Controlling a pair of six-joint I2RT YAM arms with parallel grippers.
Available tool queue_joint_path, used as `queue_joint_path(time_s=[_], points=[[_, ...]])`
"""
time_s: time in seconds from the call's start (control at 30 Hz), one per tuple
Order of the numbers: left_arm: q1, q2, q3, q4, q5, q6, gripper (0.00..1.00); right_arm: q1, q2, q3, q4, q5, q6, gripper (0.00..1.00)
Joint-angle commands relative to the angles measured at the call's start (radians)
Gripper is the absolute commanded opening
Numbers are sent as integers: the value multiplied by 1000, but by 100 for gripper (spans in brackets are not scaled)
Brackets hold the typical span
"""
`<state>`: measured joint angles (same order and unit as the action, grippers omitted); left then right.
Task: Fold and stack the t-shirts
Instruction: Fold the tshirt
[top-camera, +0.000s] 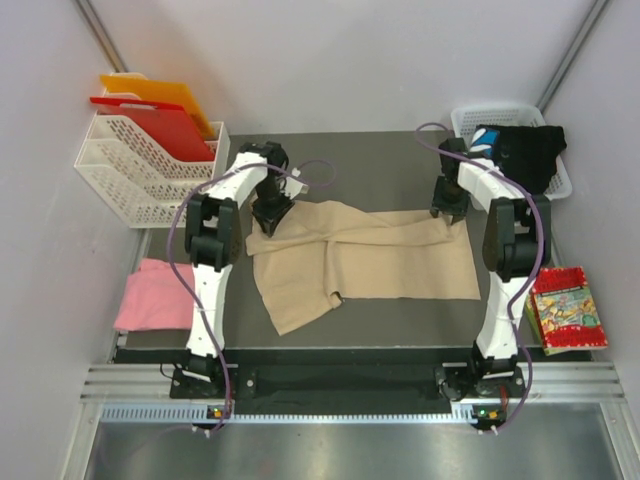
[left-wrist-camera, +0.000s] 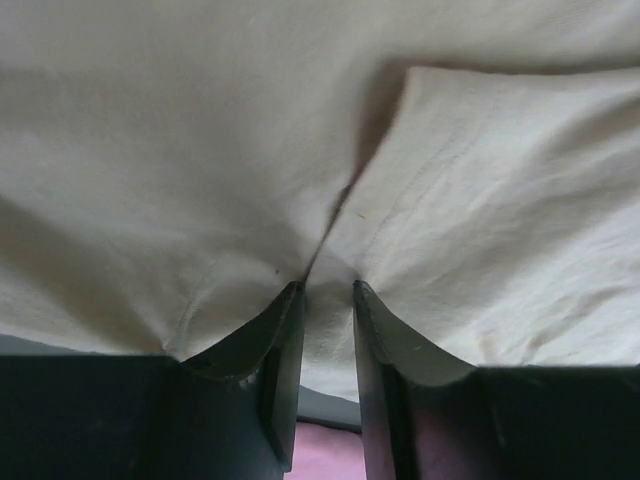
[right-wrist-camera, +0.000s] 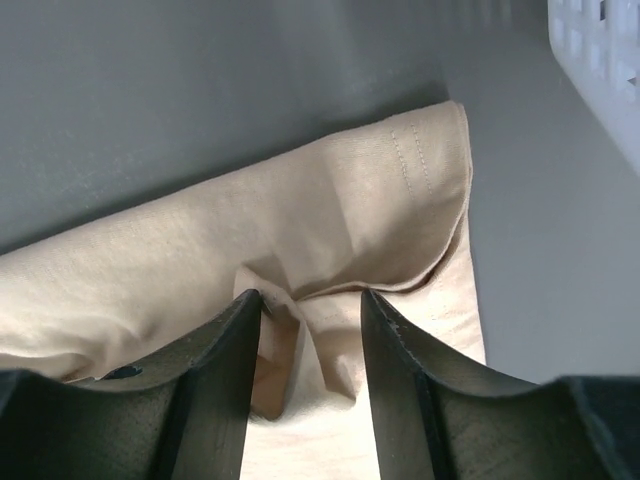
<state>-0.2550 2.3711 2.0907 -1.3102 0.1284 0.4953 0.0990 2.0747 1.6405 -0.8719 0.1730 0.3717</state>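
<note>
While the beige t-shirt (top-camera: 370, 262) lies rumpled and half spread on the dark table (top-camera: 380, 160), the left pincer (left-wrist-camera: 327, 290) is closing on a pinch of its cloth, with creases fanning out from the narrow gap between the two fingers; the bulk of the shirt stretches off to that pincer's right. The right pincer (right-wrist-camera: 310, 300) straddles a raised pucker beside the shirt's hemmed corner, jaws set apart on either side of it, and whether they actually bite the cloth cannot be told. The pink t-shirt (top-camera: 150, 295) lies well apart from the left pincer, back toward the arm's base and to its left, while the black t-shirt (top-camera: 520, 150) sits in a white basket (top-camera: 470, 120) just beyond the right pincer. The step in hand looks to be the first fold of the beige shirt, taken by its far edge. The next move seemingly calls for a sure grip on both sides, then both arms lifting together and drawing that edge evenly toward the near one, so the cloth does not skew
</note>
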Motion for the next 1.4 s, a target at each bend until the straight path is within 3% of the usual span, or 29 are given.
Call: queue_joint_path(time_s=[0.0, 0.17, 0.47, 0.6, 0.9, 1.13, 1.37], points=[[54, -26, -76, 72, -65, -6, 29, -18, 30, 13, 36, 20, 13, 44], [151, -12, -71, 114, -88, -18, 26, -45, 129, 105, 25, 8, 21, 42], [183, 16, 51, 111, -164, -20, 22, -59, 171, 288, -16, 13, 23, 37], [169, -15, 110, 72, -138, -38, 22, -55, 84, 268, -10, -26, 24, 37], [79, -148, 89, 42, -81, -41, 23, 10, -166, 21, 42, -90, 6, 38], [-3, -168, 54, 54, -93, -47, 23, 122, -125, 74, 1, -139, -14, 51], [-1, -185, -17, 91, -115, -37, 22, 113, 17, 234, -21, -156, -20, 52]])
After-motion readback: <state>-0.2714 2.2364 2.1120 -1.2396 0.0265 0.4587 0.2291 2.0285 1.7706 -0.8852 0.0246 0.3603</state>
